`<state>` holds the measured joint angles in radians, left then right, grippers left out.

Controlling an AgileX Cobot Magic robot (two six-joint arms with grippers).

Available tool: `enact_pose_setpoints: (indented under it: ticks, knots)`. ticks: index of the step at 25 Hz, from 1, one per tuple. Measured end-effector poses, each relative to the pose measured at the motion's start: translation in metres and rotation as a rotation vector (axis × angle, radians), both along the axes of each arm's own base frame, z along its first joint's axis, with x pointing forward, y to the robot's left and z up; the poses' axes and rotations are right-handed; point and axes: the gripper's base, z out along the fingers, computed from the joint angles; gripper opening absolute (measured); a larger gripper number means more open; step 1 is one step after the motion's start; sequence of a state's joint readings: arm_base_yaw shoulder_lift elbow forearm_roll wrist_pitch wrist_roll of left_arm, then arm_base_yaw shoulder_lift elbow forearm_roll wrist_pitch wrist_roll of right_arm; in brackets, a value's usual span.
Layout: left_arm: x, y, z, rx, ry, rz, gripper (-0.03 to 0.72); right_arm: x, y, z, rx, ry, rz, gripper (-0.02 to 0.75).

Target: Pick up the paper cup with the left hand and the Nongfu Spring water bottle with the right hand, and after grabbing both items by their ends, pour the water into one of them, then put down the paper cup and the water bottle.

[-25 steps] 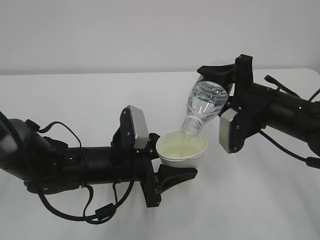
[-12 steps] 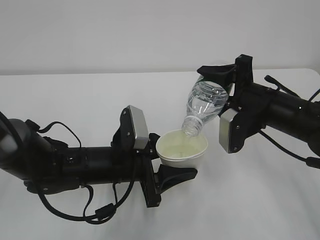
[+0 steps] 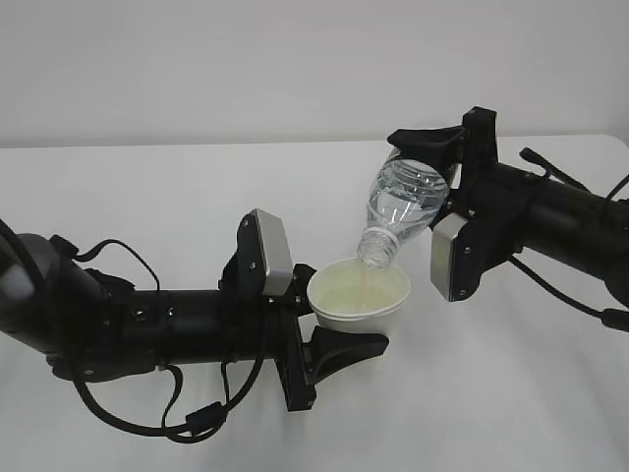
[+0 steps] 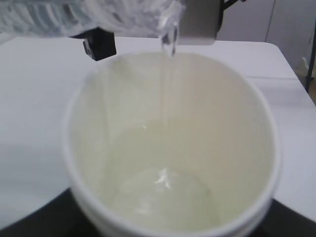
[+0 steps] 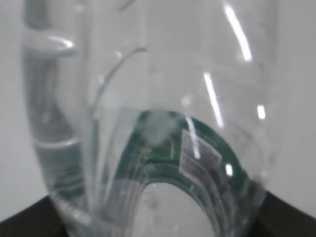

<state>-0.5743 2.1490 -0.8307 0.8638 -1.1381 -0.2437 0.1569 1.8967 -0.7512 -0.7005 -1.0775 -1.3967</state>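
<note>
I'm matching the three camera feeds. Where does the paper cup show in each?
Exterior: paper cup at centre, under the tilted water bottle.
Left wrist: fills the frame, open side facing the camera.
Right wrist: not in view.
Shared landmark: the water bottle.

1. Cup [image 3: 359, 295]: white outside with a white rolled rim, pale yellowish inside.
2. Bottle [image 3: 401, 208]: clear ribbed plastic, with a dark green label band showing pale print in the right wrist view.
3. Water [image 4: 169, 42]: clear and colourless.
4. Both arms: black, with black cables, each carrying a grey rectangular block.
5. Surface [image 3: 147, 187]: plain white.
6. Wall behind: plain pale grey.
</note>
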Motion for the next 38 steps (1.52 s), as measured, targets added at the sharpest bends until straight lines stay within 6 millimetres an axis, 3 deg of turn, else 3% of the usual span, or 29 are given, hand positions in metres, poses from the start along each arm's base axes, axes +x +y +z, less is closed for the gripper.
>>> enact_pose_setpoints:
  ticks: [38]
  knots:
    - [-0.0003,0.0,-0.0001,0.001,-0.001,-0.004,0.421,0.0,0.0,0.0,-0.006,-0.006,0.001,0.456]
